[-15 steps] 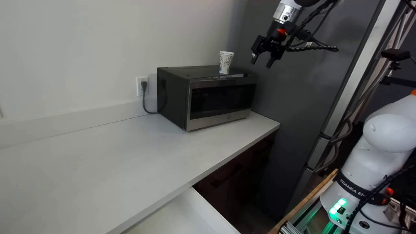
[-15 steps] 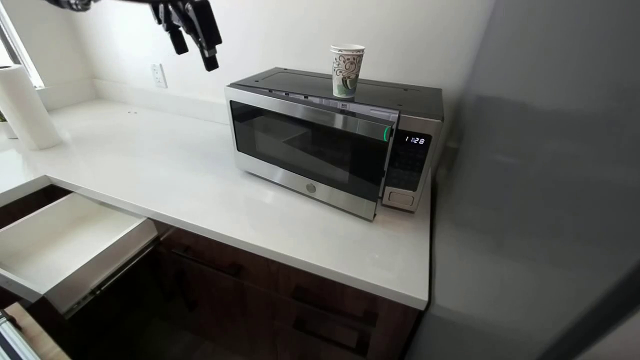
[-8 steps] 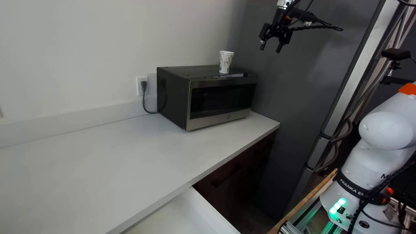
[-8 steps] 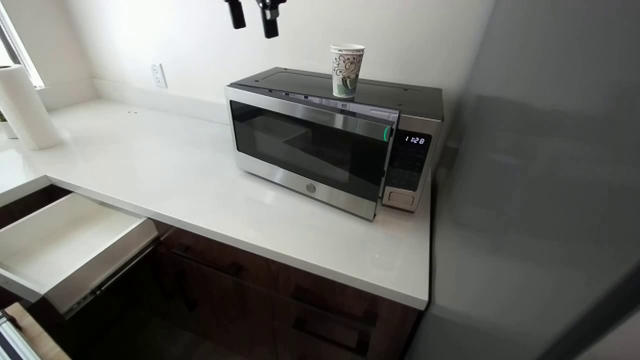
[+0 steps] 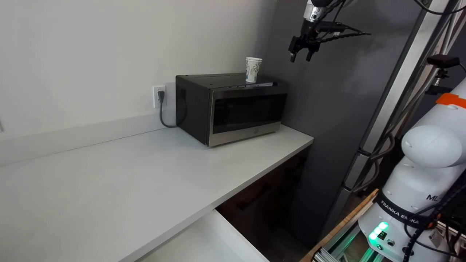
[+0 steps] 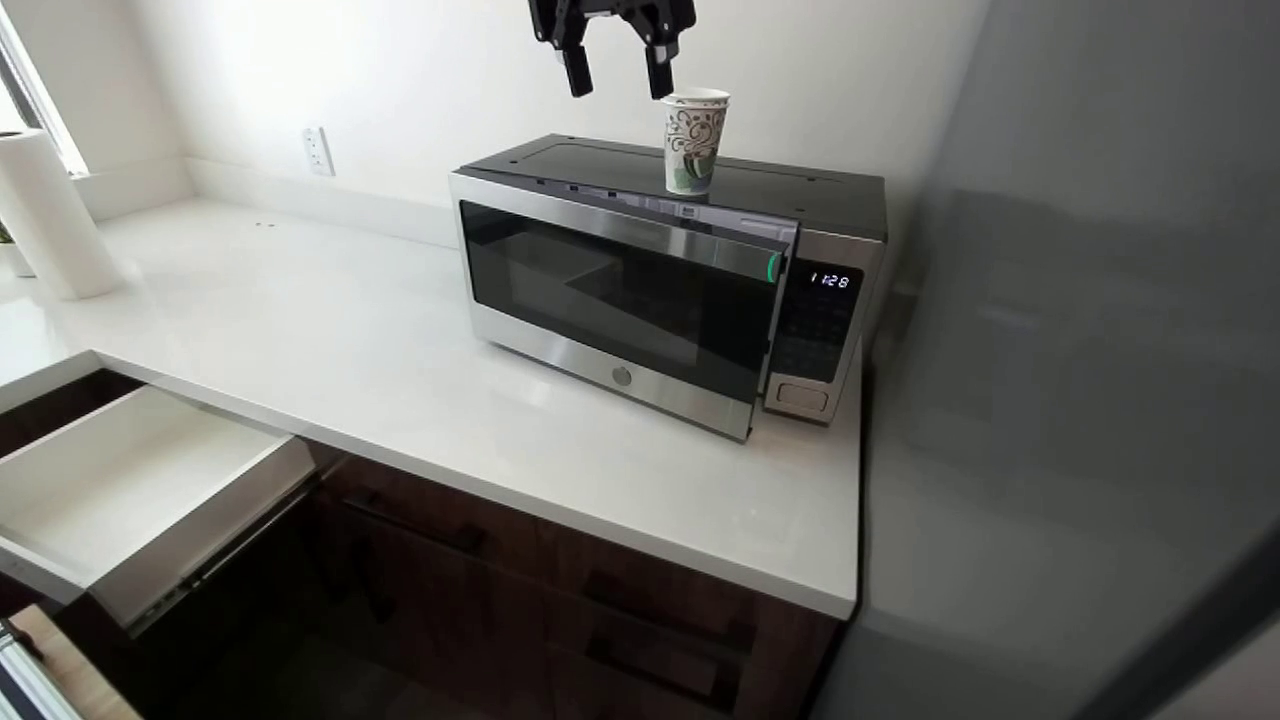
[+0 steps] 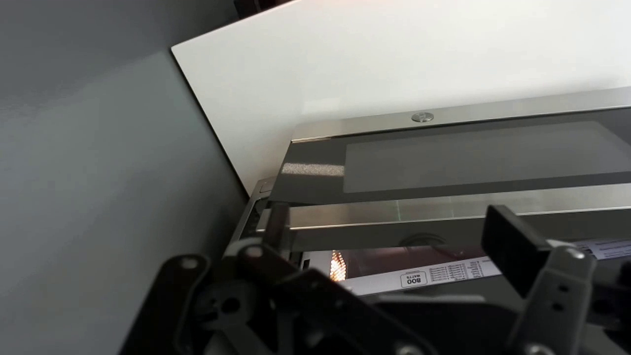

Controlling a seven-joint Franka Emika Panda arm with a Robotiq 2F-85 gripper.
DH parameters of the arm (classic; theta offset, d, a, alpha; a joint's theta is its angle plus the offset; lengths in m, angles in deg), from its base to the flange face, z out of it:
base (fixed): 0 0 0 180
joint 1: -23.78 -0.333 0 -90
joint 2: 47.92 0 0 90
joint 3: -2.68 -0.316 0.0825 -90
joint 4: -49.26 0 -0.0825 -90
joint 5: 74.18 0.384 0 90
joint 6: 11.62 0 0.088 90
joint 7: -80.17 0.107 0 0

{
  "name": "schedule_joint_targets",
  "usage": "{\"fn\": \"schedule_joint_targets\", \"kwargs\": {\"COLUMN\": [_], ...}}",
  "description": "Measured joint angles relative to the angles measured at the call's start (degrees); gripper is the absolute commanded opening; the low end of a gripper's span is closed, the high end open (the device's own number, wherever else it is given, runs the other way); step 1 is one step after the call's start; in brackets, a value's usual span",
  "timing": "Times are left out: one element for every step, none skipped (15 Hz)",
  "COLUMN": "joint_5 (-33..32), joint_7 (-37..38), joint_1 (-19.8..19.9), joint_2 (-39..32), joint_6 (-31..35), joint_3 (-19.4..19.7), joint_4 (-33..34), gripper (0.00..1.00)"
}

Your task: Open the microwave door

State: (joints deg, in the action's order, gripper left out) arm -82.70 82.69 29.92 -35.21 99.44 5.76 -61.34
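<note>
The dark grey, steel-look microwave [image 5: 193, 109] stands on the white counter and shows in both exterior views [image 6: 780, 180]. Its microwave door [image 6: 620, 300] is slightly ajar, with a narrow gap beside the keypad panel. The door also shows in the other exterior picture [image 5: 251, 109] and in the wrist view [image 7: 473, 158], where the lit inside shows through the gap along the top edge. My gripper [image 6: 620, 93] is open and empty above the microwave, apart from it. It also shows high beside the grey cabinet [image 5: 301, 59], and its spread fingers show in the wrist view [image 7: 389, 222].
Stacked paper cups [image 6: 695, 145] stand on the microwave's top, near the gripper. A tall dark grey cabinet [image 5: 327, 109] borders the keypad side. A white drawer [image 6: 220, 500] is pulled out below the counter [image 6: 400, 350]. A paper towel roll [image 6: 55, 215] stands at the far end.
In an exterior view my gripper has moved right, from the upper left to above the microwave, and has turned so both fingers show apart. The microwave door and cups have not moved.
</note>
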Motion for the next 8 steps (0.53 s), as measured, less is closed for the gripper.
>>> {"fn": "schedule_joint_targets", "kwargs": {"joint_5": [0.0,0.0,0.0,0.0,0.1,0.1,0.2,0.6], "joint_7": [0.0,0.0,0.0,0.0,0.0,0.0,-0.1,-0.4], "joint_1": [0.0,0.0,0.0,0.0,0.0,0.0,0.0,0.0], "joint_2": [0.0,0.0,0.0,0.0,-0.1,-0.6,-1.5,-2.7], "joint_6": [0.0,0.0,0.0,0.0,0.0,0.0,0.0,0.0], "joint_3": [0.0,0.0,0.0,0.0,0.1,0.2,0.6,1.1], "joint_4": [0.0,0.1,0.2,0.3,0.4,0.7,1.2,2.0], "gripper": [1.0,1.0,1.0,1.0,1.0,1.0,1.0,1.0]}}
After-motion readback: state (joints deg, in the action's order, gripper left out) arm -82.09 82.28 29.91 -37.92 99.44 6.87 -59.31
